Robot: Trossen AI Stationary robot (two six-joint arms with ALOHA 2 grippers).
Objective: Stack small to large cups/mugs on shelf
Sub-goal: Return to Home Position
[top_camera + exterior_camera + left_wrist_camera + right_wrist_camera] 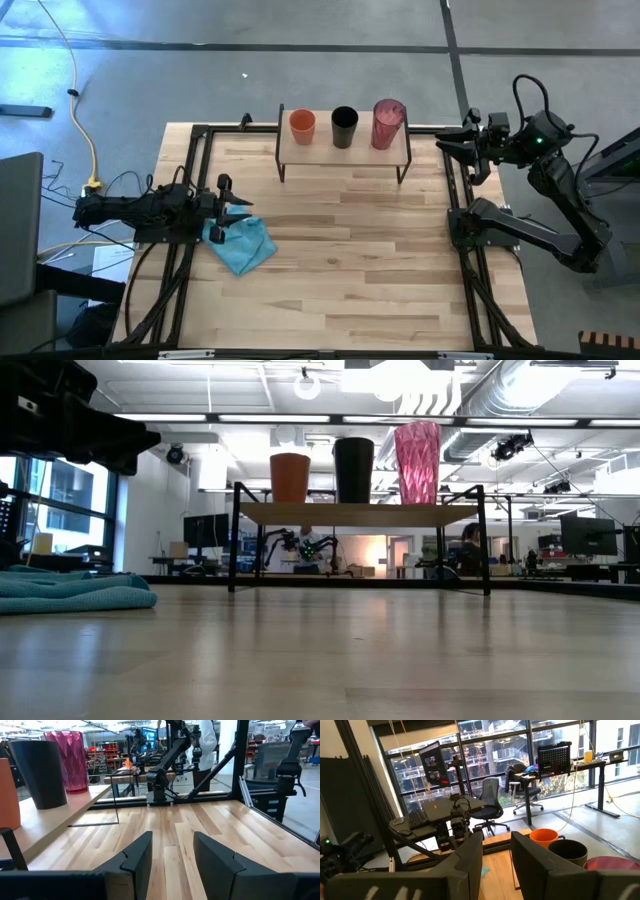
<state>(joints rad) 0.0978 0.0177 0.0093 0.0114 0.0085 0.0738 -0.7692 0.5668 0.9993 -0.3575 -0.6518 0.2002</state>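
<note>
Cloth, light blue and crumpled, lies on the left part of the large butcher-block wooden table. The left gripper hangs above the cloth's edge and clear of it, as the low view shows. Its two dark fingers are spread apart with nothing between them, and it points across the table. The right gripper is raised beside the table's far right corner, off the shelf's right end. Its fingers are also parted and empty.

Along the far edge stands the small light-wood shelf on thin black metal legs. Three cups stand upright in a row on its board, each apart from the next. From the left in the high view they are the short orange cup, the mid-height black cup and the tall pink-red translucent ribbed tumbler.
</note>
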